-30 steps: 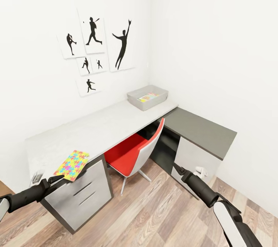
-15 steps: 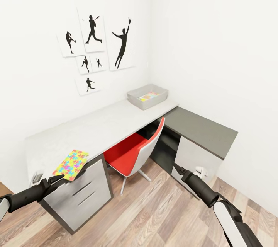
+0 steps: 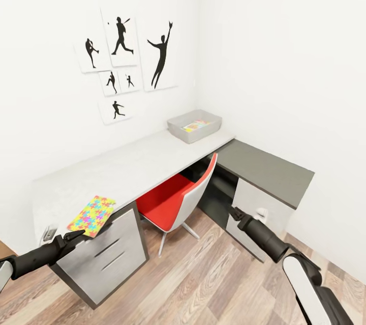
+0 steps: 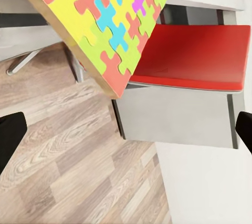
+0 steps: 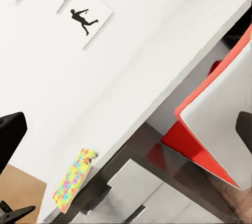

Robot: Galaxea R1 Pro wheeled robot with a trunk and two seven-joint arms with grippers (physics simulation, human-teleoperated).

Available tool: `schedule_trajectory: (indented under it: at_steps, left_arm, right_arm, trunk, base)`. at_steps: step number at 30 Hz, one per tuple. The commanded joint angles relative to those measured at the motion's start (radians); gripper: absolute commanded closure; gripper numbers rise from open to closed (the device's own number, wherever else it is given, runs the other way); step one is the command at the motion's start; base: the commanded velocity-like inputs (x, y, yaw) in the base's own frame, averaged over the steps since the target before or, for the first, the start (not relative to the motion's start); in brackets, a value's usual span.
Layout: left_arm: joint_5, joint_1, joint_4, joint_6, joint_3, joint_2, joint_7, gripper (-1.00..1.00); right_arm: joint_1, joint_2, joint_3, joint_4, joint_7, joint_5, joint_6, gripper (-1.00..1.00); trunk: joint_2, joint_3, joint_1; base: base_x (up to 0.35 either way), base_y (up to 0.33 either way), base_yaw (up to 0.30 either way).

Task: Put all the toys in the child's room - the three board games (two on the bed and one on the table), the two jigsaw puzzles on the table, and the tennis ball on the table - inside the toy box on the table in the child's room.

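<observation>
The robot is standing before the bench in the child's room, and the step in hand looks like fetching the remaining jigsaw puzzle, which is lying at the bench's near left corner, overhanging the front edge above the drawer unit. The left claw is hovering just beside that overhanging edge, low and in front of it; in the left wrist view its dark fingertips are standing wide apart with nothing between them, the puzzle's underside edge slanting above. The right claw is hanging empty over the floor near the dark side unit, its fingers spread wide in the right wrist view. The toy box is sitting at the far end of the bench against the wall, already holding something colourful, well apart from the puzzle; the red chair is tucked between. The next move probably calls for raising the left claw to straddle the thin overhanging edge, closing squarely, then carrying it across to the tray.
</observation>
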Motion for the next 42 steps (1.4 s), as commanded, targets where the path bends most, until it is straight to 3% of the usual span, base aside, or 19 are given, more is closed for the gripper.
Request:
schedule_trajectory:
  at_steps: [1, 6, 28, 42]
  left_arm:
    - [0.001, -0.001, 0.0, 0.007, 0.003, 0.0, -0.002, -1.0]
    - [0.001, -0.001, 0.0, 0.008, 0.003, 0.0, -0.002, -1.0]
    - [0.001, -0.001, 0.0, 0.006, 0.004, -0.003, -0.007, -1.0]
    - [0.0, -0.001, -0.003, 0.004, 0.002, -0.006, -0.052, -1.0]
  right_arm:
    - [0.0, 0.001, -0.003, -0.014, -0.001, -0.011, 0.042, -1.0]
    - [0.001, 0.011, -0.011, -0.035, 0.0, -0.012, 0.14, -1.0]
    - [0.001, 0.016, 0.0, -0.031, 0.001, -0.004, 0.151, -1.0]
    - [0.001, 0.017, -0.003, -0.026, 0.001, 0.001, 0.149, -1.0]
  trunk:
    - [-0.008, -0.005, 0.004]
    - [-0.043, -0.02, 0.023]
    - [-0.197, -0.089, 0.108]
    - [-0.197, -0.089, 0.108]
  base:
    - [0.0, 0.0, 0.0]
    - [0.0, 0.0, 0.0]
    - [0.0, 0.0, 0.0]
    - [0.102, -0.014, 0.0]
